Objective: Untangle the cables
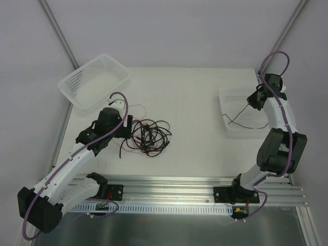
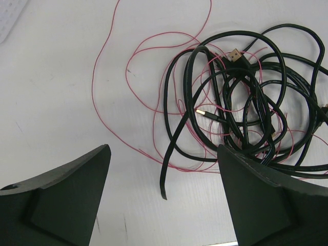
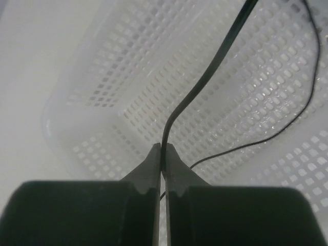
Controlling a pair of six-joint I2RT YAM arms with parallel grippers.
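Between two baskets, one cable tangle

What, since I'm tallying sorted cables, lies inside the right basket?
One black cable, pinched by the right gripper, trails into the basket, whose right side the arm hides.

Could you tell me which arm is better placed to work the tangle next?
Left: the left gripper hangs open by the tangle; the right gripper is shut on a black cable over a basket.

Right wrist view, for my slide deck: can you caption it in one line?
Right claw shut on a black cable above the white perforated basket.
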